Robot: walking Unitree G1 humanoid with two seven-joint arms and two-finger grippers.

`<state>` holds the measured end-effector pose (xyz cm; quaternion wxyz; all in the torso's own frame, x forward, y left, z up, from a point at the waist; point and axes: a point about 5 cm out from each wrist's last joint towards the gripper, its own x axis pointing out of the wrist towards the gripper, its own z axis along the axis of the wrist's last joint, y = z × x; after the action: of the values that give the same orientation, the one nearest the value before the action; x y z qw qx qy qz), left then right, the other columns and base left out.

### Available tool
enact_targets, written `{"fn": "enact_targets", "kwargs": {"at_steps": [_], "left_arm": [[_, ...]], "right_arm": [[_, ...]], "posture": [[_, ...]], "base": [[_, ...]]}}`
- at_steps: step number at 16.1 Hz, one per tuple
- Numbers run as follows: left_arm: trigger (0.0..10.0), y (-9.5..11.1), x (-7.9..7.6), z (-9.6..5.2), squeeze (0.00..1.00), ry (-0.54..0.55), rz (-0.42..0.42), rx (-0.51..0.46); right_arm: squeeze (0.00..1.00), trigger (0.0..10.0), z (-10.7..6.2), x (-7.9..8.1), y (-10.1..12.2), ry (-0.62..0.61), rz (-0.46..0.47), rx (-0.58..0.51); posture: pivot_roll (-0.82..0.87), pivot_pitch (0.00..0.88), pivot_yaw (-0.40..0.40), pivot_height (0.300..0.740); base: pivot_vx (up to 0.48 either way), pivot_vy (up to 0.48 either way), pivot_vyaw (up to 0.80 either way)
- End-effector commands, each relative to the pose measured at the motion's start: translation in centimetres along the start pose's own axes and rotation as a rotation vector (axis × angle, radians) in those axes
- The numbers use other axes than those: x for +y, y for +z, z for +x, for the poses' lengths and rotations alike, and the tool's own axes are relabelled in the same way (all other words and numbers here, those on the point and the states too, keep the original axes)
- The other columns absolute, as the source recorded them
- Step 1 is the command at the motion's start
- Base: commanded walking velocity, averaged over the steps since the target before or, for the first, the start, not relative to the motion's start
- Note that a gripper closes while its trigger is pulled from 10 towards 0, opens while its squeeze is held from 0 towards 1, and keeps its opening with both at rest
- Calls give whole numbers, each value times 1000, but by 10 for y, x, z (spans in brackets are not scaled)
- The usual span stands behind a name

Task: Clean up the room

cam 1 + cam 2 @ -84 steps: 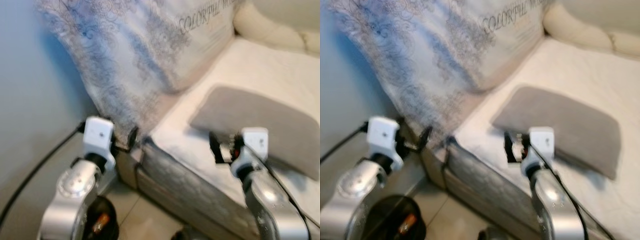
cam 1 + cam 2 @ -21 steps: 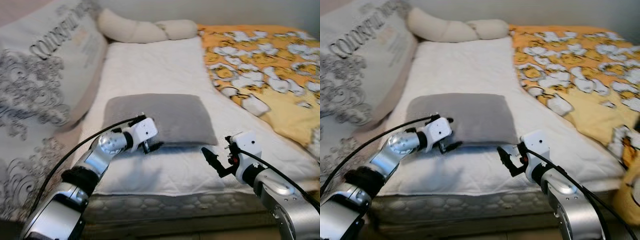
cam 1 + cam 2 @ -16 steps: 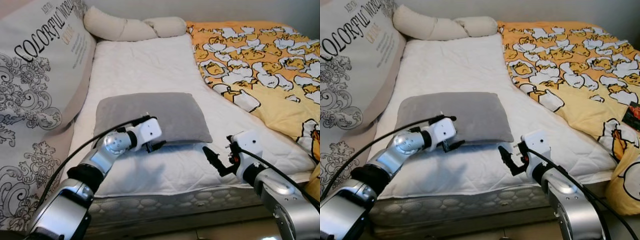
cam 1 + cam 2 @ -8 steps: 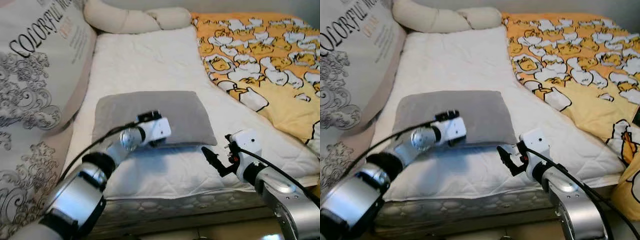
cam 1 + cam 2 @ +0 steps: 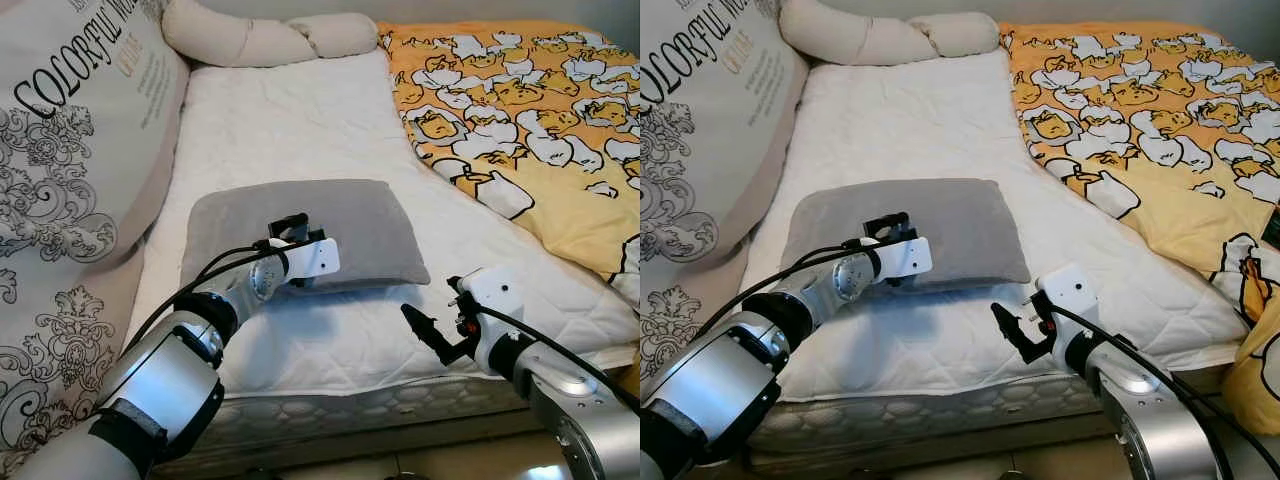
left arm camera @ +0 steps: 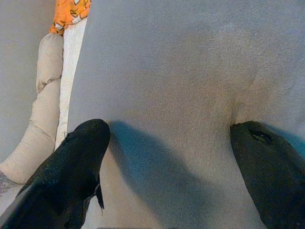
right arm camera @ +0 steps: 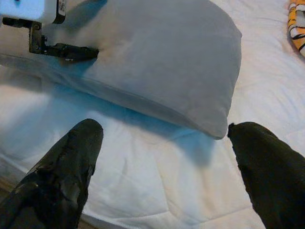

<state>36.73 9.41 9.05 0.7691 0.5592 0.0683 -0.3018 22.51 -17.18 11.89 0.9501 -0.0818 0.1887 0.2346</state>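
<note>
Early stage, nothing tidied yet as far as I can judge. Grey pillow [image 5: 300, 230] lies loose mid-bed on the white mattress [image 5: 290, 110], well away from the head end where the cream bolster [image 5: 260, 38] sits; yellow duck-print duvet [image 5: 520, 110] is bunched on the right side, not spread. Left pincer [image 5: 290, 232] is on the pillow's front part, fingers spread wide and pressed into the fabric, per the left wrist view [image 6: 81, 162], not closed on it. Right pincer [image 5: 428, 335] hovers over the mattress just beside the pillow's near right corner, fingers wide, holding nothing. Big printed cushion [image 5: 70, 150] leans at the left edge. Left to do, likely: grip pillow, move it to the head, straighten duvet.
</note>
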Motion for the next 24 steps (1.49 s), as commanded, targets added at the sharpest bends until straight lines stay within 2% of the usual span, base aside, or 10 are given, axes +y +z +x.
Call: {"fn": "enact_targets", "kwargs": {"at_steps": [1, 4, 5, 6, 12, 19, 22, 24], "left_arm": [[10000, -4, 2, 0, 0, -8, -1, 28], [10000, -3, 2, 0, 0, -15, -25, 31], [1294, -3, 3, 0, 0, -16, -26, 36], [118, -3, 3, 0, 0, -17, -25, 39], [0, -12, -1, -1, 0, -51, -27, 92], [0, -27, -19, -6, 0, -95, -64, 150], [0, -31, -25, -7, 0, -111, -86, 163], [0, -29, -24, -7, 0, -114, -116, 147]], "right_arm": [[0, 10000, -1, 12, 3, 96, 16, 3], [0, 10000, -1, 14, 3, 133, -2, 22], [0, 10000, -2, 13, 3, 131, -6, 27], [0, 10000, -2, 12, 3, 128, -7, 30], [0, 10000, -9, 11, 0, 134, -17, 63], [0, 10000, -29, 10, -2, 132, -26, 115], [0, 10000, -33, 10, -4, 126, -17, 123], [0, 10000, -32, 8, -4, 113, -6, 119]], "posture": [[-190, 0, 83, 740], [-193, 0, 84, 740], [-195, 0, 86, 740], [-196, 0, 86, 740], [-219, 0, 88, 740], [-284, 73, 62, 740], [-284, 68, 57, 740], [-276, 49, 61, 740]], "base": [[0, 0, 0], [0, 0, 0], [0, 0, 0], [0, 0, 0], [0, 0, 0], [0, 0, 0], [0, 0, 0], [0, 0, 0]]}}
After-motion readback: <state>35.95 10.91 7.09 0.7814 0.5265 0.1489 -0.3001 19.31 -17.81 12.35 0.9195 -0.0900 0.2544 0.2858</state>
